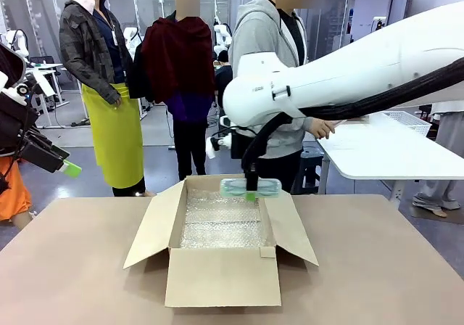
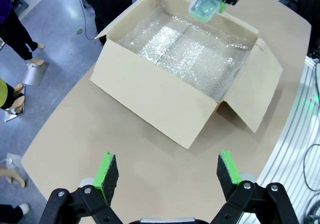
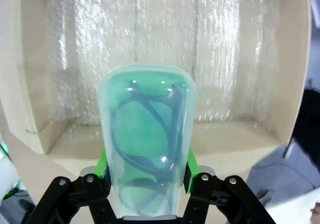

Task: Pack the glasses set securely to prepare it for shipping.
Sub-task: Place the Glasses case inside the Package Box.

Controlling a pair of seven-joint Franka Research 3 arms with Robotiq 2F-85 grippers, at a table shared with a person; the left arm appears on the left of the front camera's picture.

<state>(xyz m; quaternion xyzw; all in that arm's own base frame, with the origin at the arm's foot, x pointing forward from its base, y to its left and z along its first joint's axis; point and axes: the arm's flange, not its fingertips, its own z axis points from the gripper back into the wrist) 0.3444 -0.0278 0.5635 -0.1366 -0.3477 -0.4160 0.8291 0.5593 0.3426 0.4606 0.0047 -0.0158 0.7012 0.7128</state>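
A mint-green translucent case (image 3: 147, 129) with spectacles inside, one piece of the glasses set, is held by my right gripper (image 3: 145, 169), which is shut on its sides. In the front view the mint-green case (image 1: 250, 188) hangs level under the right gripper (image 1: 251, 191), above the far rim of the open cardboard box (image 1: 221, 281). Bubble wrap (image 1: 221, 227) lines the box floor. Seen from the left wrist, the mint-green case (image 2: 206, 6) hovers over the box's far side. My left gripper (image 2: 167, 171) is open and holds nothing, high above the near-left table. It also shows at the left edge as the left gripper (image 1: 69, 167).
The box's flaps (image 1: 152, 227) spread outward on both sides. The brown table (image 1: 72, 267) lies bare around the box. People stand beyond the far edge. At the right stands a white table (image 1: 384, 154) with a white basket (image 1: 406, 120).
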